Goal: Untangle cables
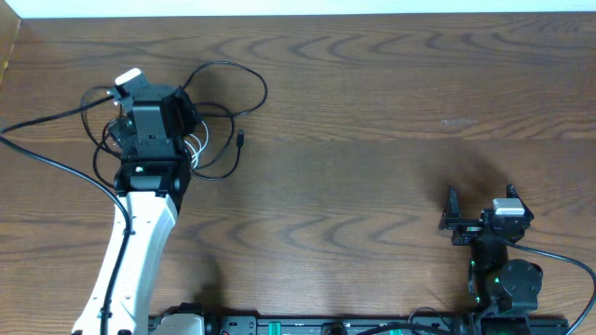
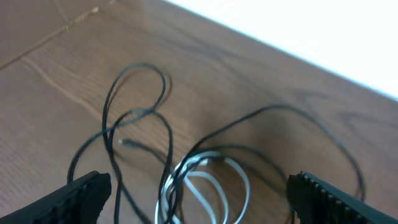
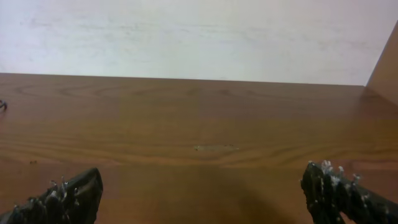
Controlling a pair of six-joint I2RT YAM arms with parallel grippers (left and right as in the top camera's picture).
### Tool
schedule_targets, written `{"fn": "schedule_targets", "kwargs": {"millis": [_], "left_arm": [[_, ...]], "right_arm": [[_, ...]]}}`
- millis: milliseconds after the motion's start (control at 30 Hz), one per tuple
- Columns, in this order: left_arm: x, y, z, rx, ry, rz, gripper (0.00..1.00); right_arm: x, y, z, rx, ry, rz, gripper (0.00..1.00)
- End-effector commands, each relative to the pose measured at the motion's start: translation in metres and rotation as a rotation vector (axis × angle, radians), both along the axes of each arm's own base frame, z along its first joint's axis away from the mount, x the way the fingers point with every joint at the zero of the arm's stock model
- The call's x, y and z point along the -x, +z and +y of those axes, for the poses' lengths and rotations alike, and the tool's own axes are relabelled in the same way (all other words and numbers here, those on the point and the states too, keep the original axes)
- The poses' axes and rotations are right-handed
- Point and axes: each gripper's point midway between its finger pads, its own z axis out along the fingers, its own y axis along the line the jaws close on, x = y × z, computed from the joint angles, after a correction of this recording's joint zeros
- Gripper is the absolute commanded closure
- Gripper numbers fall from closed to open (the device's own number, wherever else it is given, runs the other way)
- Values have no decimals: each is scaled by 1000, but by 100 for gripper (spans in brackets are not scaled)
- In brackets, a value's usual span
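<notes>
tangle of black cable (image 2: 273,107) and white cable (image 2: 186,167) at ten o'clock by bench (image 1: 372,140) edge, under gaping left pincer (image 2: 205,196); right pincer (image 3: 199,193) open, three o'clock.

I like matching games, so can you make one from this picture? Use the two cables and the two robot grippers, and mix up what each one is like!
Things:
1. black cable
2. white cable
3. left gripper
4. right gripper

Descriptions:
A. open, over the table, far from both cables
B. small bunched loops in the middle of the tangle
C. open, right above the tangle
D. wide thin loops spreading outward

Pairs: 1-D, 2-B, 3-C, 4-A
</notes>
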Motion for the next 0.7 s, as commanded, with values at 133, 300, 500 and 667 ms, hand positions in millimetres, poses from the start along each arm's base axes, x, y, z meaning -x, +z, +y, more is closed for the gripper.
{"fn": "schedule_targets", "kwargs": {"millis": [133,300,500,667], "left_arm": [[20,-36,4,-16,20,84,5],[33,-53,1,-14,11,124,5],[62,-79,-1,-18,1,244,5],[83,-91,-6,-24,-17,349,5]], "right_arm": [[0,0,3,11,16,-1,1],[0,0,3,11,16,-1,1],[0,0,3,11,16,-1,1],[0,0,3,11,16,-1,1]]}}
